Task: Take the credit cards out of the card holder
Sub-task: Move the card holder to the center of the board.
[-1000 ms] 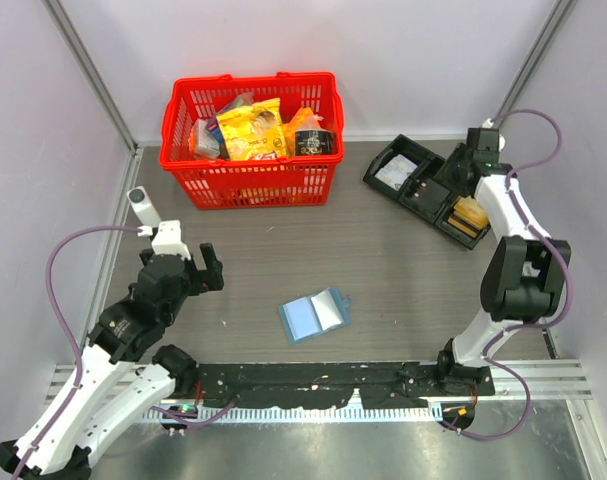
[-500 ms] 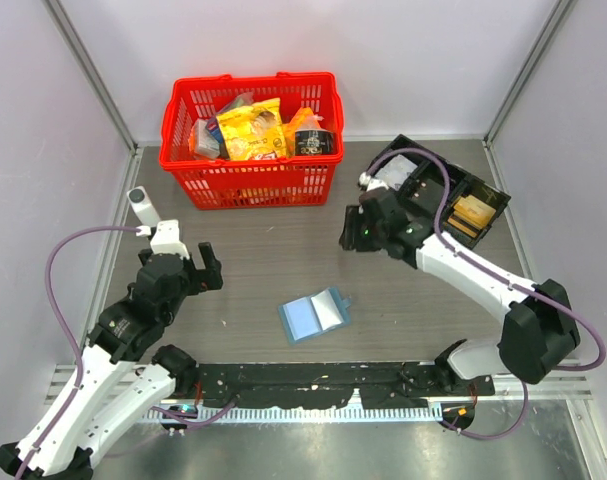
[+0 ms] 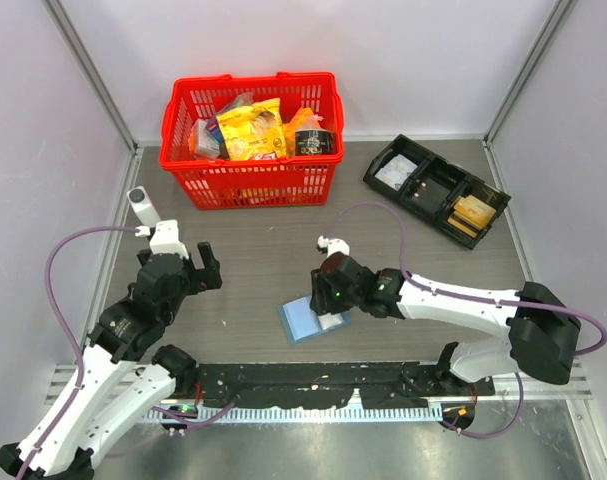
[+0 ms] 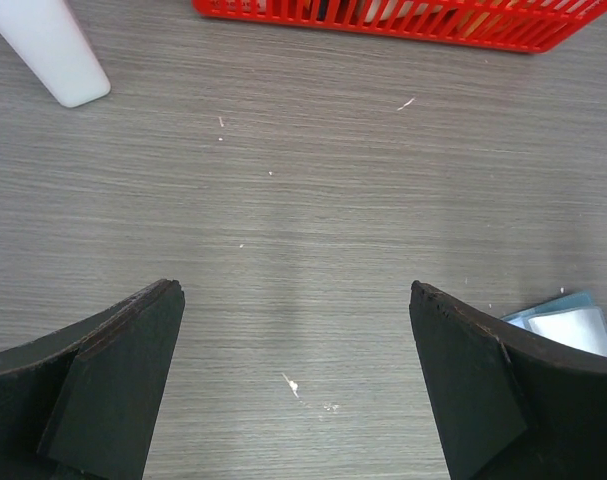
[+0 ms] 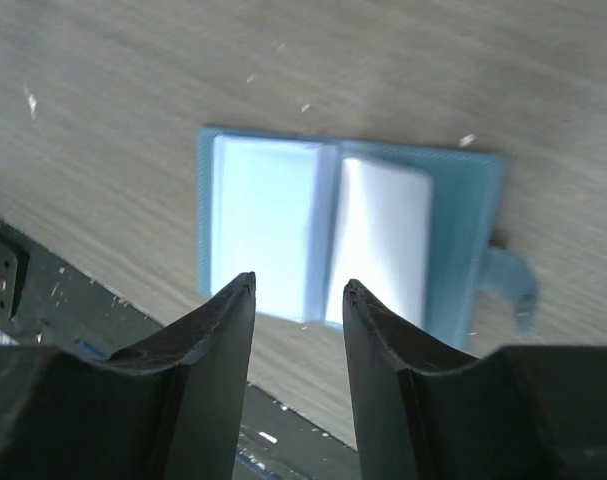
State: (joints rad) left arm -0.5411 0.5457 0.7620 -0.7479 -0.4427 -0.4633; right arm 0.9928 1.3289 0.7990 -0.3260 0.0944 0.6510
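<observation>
Blue folding card holder (image 3: 301, 322), small and flat, lies open on the grey wood-pattern table (image 3: 263, 240), directly under the right gripper (image 3: 328, 297). In the right wrist view the two dark fingers of this gripper (image 5: 298, 285) stand partly apart with nothing between them. Their tips are over the near edge of the holder (image 5: 283, 220), close to its middle fold; I cannot tell if they touch it. Beyond the tips both inner pockets are seen, pale blue-grey, and a small blue strap (image 5: 510, 285) sticks out from the side of the holder to the right of the fingers. No card can be made out in the pockets. Tan-gold credit cards (image 3: 470, 215) lie in the end compartment of a black plastic compartment tray (image 3: 428, 195), well apart from the right gripper, beyond it and to its right. The left gripper (image 3: 188, 262) hangs over bare table with its jaws fully wide and empty. In its own wrist view (image 4: 293, 290) a corner of the card holder (image 4: 568, 322) shows just beside its right finger. A white plastic post (image 4: 43, 50) stands ahead of it to the left, and a red plastic basket (image 3: 248, 185) with snack packets inside stands farther ahead.
</observation>
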